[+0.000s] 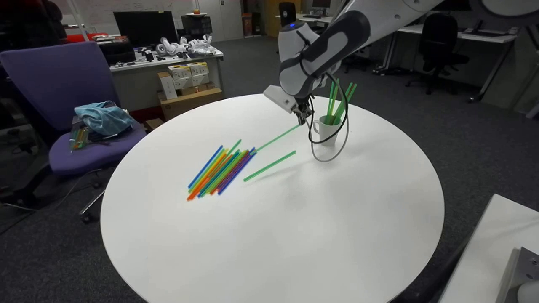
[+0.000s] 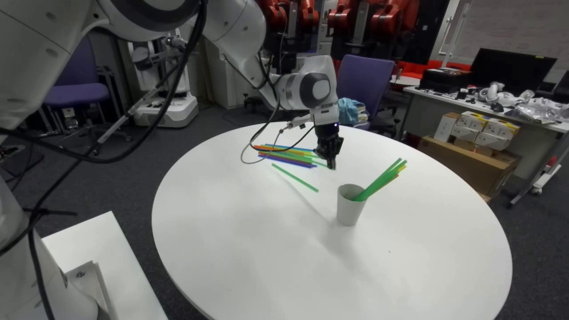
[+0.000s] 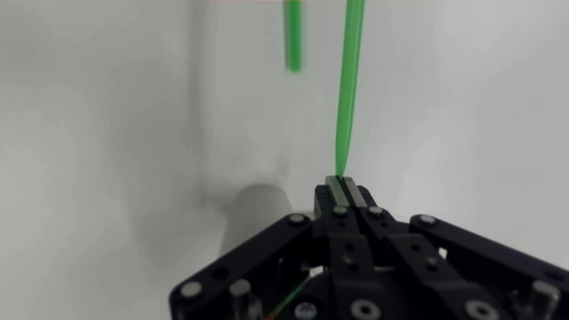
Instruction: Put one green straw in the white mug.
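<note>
I have the fingers of my gripper clamped on one end of a green straw, which looks squeezed flat where I pinch it. I am over the round white table, near the white mug, on its handle side. The straw I hold is outside the mug and runs from my fingers away from it, its far end by the pile of coloured straws (whether the two touch, I cannot tell). A loose green straw lies on the table, apart from the mug but nearer to it than the pile is. The mug stands upright, and a bunch of mostly green straws leans out over its rim; in an exterior view some yellow and orange shows among them. Well away from the mug is a purple chair bearing a blue cloth.
</note>
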Controlling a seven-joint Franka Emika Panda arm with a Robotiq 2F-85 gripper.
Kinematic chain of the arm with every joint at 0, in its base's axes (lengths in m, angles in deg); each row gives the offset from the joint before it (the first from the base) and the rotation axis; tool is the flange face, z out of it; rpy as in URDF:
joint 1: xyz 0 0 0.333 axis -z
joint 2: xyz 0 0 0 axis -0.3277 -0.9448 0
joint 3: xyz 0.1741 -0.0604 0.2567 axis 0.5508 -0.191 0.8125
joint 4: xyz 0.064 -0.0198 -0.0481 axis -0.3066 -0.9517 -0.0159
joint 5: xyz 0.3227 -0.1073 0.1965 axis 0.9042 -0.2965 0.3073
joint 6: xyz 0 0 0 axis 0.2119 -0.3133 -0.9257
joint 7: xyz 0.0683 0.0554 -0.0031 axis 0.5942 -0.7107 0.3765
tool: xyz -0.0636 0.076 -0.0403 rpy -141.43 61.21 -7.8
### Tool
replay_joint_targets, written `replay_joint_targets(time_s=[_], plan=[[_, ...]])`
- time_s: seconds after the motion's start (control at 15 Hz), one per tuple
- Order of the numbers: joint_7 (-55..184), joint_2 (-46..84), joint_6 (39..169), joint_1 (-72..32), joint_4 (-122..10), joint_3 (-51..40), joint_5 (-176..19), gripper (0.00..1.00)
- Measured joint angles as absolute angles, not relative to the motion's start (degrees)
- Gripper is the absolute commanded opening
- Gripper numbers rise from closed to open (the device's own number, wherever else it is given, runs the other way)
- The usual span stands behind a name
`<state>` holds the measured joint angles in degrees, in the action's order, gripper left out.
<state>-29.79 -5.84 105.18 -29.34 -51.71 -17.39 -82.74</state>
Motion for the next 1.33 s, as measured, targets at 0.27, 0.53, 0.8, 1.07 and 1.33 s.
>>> replay_joint_targets(time_s=[0.27, 0.53, 0.8, 1.07, 1.33], plan=[[-35.4, -2.8, 101.2, -31.7, -47.1, -23.4, -95.0, 0.00], [-39.7, -2.5, 92.3, -33.1, -41.9, -25.6, -107.3, 0.00], [-44.0, -3.0, 82.9, -34.3, -39.1, -25.0, -119.1, 0.00], [-46.9, -5.2, 72.9, -34.6, -37.8, -22.3, -129.6, 0.00], [-47.5, -9.3, 62.9, -34.5, -36.4, -19.9, -138.8, 0.00]])
